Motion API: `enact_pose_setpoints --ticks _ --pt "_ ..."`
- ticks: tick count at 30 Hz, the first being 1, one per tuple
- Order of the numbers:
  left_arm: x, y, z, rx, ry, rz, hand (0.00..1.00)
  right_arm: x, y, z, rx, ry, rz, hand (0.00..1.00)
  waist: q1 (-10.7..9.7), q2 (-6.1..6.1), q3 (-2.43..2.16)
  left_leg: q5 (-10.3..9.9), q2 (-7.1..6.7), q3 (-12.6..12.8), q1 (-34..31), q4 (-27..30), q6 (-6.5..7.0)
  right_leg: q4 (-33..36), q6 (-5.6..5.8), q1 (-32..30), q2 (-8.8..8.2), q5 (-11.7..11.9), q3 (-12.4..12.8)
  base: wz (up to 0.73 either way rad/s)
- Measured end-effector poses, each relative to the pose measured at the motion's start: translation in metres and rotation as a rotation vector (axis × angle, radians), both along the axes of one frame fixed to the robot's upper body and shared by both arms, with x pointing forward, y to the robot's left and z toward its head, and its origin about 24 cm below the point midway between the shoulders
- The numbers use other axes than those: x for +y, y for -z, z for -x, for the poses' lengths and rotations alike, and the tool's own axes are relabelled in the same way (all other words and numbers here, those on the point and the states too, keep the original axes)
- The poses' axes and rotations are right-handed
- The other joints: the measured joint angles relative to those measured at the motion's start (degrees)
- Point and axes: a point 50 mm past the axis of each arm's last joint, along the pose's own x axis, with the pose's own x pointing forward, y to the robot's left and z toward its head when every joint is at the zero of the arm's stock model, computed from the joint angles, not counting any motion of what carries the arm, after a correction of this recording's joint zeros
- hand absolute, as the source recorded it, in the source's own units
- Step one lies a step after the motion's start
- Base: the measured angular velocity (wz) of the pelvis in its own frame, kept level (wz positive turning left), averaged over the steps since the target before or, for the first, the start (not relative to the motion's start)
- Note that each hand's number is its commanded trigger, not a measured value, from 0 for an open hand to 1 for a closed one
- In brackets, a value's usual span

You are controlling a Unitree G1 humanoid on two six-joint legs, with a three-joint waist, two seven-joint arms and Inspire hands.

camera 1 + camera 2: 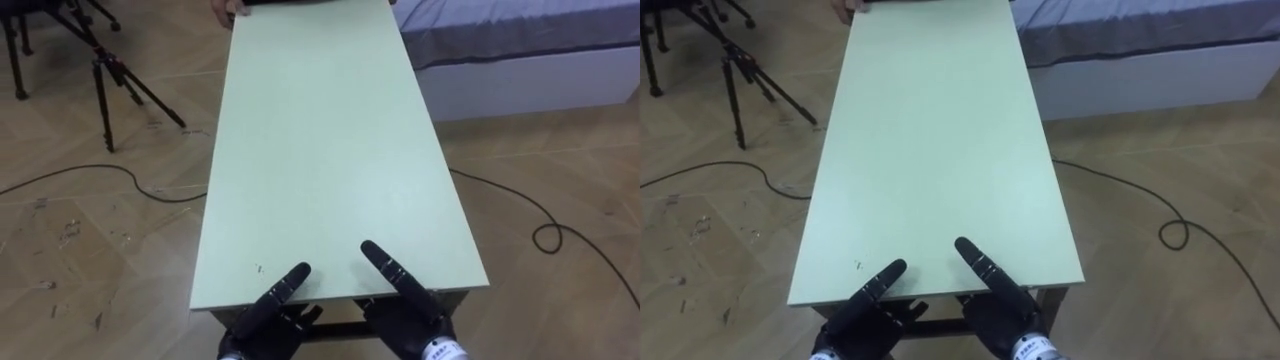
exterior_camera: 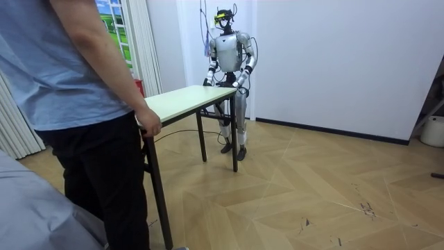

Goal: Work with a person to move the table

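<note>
Grip first: left robot hand [image 1: 262, 318] is clamped on the near short edge of the desk [image 1: 320, 150], with the thumb flat on the pale green top and the rest of the hand tucked under the edge. Right robot hand [image 1: 410, 315] has the same hold, thumb laid further in across the top. The two sit side by side, either side of the edge's middle, with a small gap between them. A dark frame bar shows just below the top between the hands. The desk runs lengthwise away from the robot with nothing on it. At the far end a person's hand [image 1: 232, 8] is on the left corner. A black tripod [image 1: 105, 70] stands on the wood floor off the far left side, apart from the desk. A bed [image 1: 520, 50], grey mattress on a white base, lies just beside the far right corner. In the room view the robot stands upright at its end of the desk, close to the white wall, arms down to the edge. The person [image 2: 76, 90], in a blue shirt and dark trousers, stands at the opposite end on the room view's left, fingers curled on the desk edge. The top looks level.
</note>
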Motion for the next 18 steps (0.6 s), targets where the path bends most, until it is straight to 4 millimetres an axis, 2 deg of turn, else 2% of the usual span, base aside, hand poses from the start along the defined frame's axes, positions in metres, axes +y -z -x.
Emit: enact_pose_setpoints --ticks 5,10,12,13,14,15,18 --pt "0.0012 -0.0003 -0.0004 0.002 0.0 0.005 0.0 0.0004 0.0 -0.0004 0.006 0.001 -0.004 0.0 0.0 -0.5 -0.15 0.0 -0.01 0.0 0.0 0.1 0.0 0.0 0.0 0.0 0.04 0.0 0.1 0.0" --pt "0.0011 -0.0007 -0.0011 0.001 -0.006 0.011 0.0 0.0026 0.0013 -0.0001 0.013 0.008 -0.012 0.0 0.2 -1.38 -0.53 0.0 0.0 -0.1 -0.1 0.2 -0.01 0.0 -0.03 0.0 0.06 0.0 0.1 0.0" --pt "0.0011 -0.0011 -0.0015 0.005 -0.022 0.03 0.0 0.0042 0.0029 0.0003 0.019 0.019 -0.022 0.0 0.0 -1.59 -0.45 0.0 0.0 -0.3 -0.1 0.5 0.0 0.0 -0.04 0.3 0.05 0.1 -0.2 0.07" --pt "0.001 -0.0013 -0.0019 0.006 -0.031 0.04 0.53 0.0055 0.0039 0.0004 0.022 0.026 -0.029 0.03 -0.1 -1.75 -0.39 0.0 -0.03 -0.6 -0.1 0.6 0.0 0.0 -0.03 0.5 0.0 0.1 -0.6 0.11" --pt "0.0006 -0.0015 -0.0022 0.005 -0.034 0.043 0.83 0.0055 0.0042 0.0005 0.021 0.029 -0.031 0.69 -0.2 -1.85 -0.38 0.0 -0.03 -0.6 0.0 0.6 0.0 0.0 -0.03 0.5 -0.01 0.1 -0.6 0.08" --pt "-0.0011 -0.0017 -0.0028 0.005 -0.044 0.054 1.0 0.0049 0.0043 0.0001 0.02 0.035 -0.033 1.0 -0.1 -1.92 -0.34 0.0 -0.01 -0.6 -0.1 0.6 0.0 0.0 -0.04 0.5 0.0 0.1 -0.6 0.0" --pt "-0.0048 -0.0027 -0.0043 0.01 -0.081 0.103 1.0 0.0054 0.0046 -0.001 0.022 0.055 -0.047 1.0 0.3 -1.94 -0.33 0.0 0.01 -0.5 -0.2 0.6 0.0 0.0 -0.05 0.4 -0.02 0.1 -0.6 0.0"
